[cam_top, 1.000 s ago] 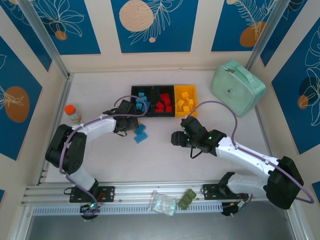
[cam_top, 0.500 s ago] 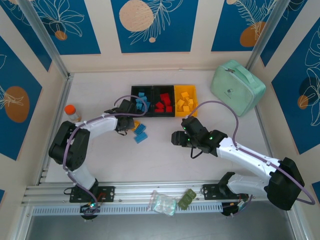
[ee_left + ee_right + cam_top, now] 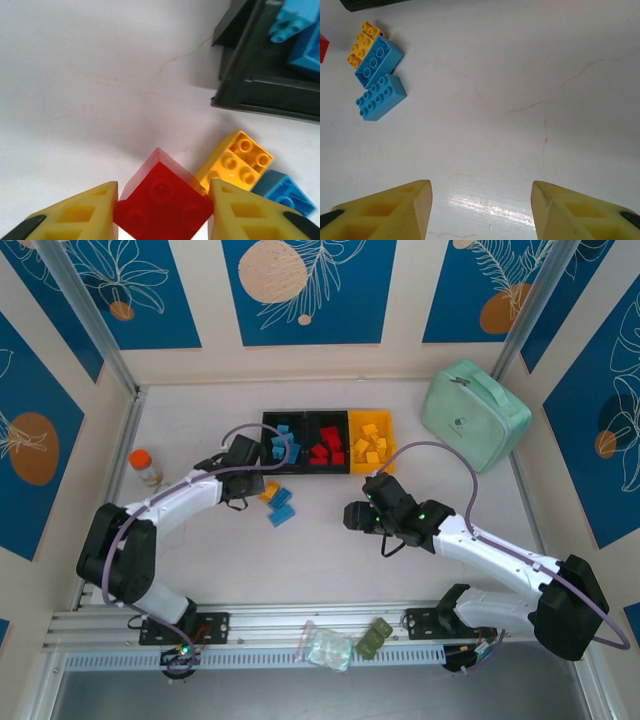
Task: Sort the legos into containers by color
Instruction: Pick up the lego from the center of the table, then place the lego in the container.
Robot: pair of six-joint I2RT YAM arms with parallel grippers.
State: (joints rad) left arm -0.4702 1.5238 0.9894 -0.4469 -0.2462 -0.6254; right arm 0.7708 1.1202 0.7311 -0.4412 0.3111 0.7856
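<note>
My left gripper point(image 3: 162, 220) is shut on a red brick point(image 3: 162, 202), its yellow fingers pressed on both sides. It hovers just off the front left corner of the bins, left gripper point(image 3: 250, 489) in the top view. Beside it lie a yellow brick point(image 3: 237, 162) and two blue bricks point(image 3: 377, 60) point(image 3: 381, 97). The row of bins holds blue bricks in the left black bin point(image 3: 283, 443), red in the middle black bin point(image 3: 325, 447), and yellow in the yellow bin point(image 3: 370, 443). My right gripper point(image 3: 481, 210) is open over bare table, right gripper point(image 3: 352, 517) in the top view.
A mint-green case point(image 3: 474, 412) sits at the back right. An orange-capped bottle point(image 3: 146, 466) stands at the left. A clear bag point(image 3: 325, 645) and a green packet point(image 3: 374, 637) lie on the front rail. Walls enclose the table on three sides.
The left arm has risen a little with the red brick. The right arm has not moved.
</note>
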